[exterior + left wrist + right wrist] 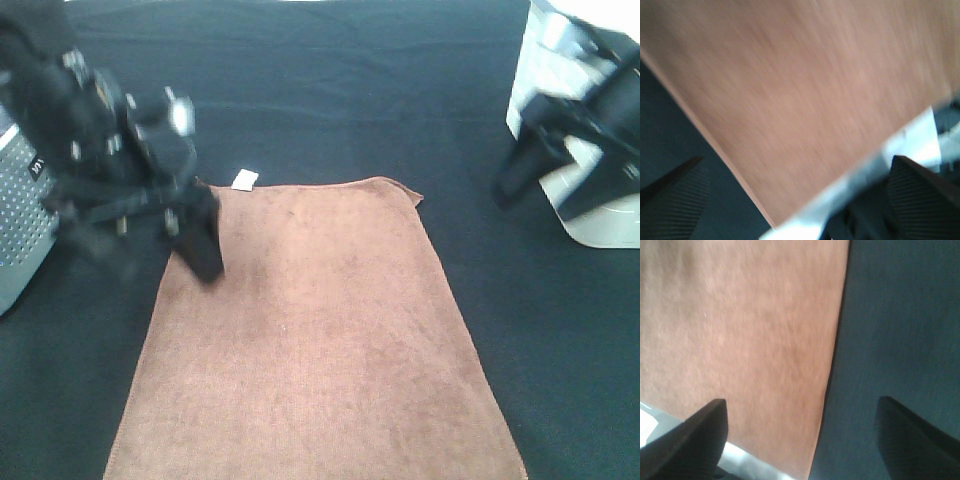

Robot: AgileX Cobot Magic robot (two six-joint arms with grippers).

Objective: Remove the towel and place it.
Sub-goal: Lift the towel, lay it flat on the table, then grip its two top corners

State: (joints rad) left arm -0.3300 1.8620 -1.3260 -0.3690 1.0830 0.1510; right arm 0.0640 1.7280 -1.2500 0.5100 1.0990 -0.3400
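— Towel point(320, 340) first: where does it lie?
— Flat on the black table point(350, 80), long axis running away from the camera. Its white tag point(244, 179) is at the far edge, unreadable.
— Hands?
— Left hand point(155, 240) spread wide, empty, at the far left corner, nearer. Right hand point(532, 203) also spread, empty, off beyond the far right corner.

Item: towel point(310, 330), flat on the surface point(350, 90), central and running to the near edge, tag point(244, 179) at its far left corner. At the towel's far left edge, the left end effector point(160, 225); over bare surface, well right of the far right corner, the right end effector point(525, 170).
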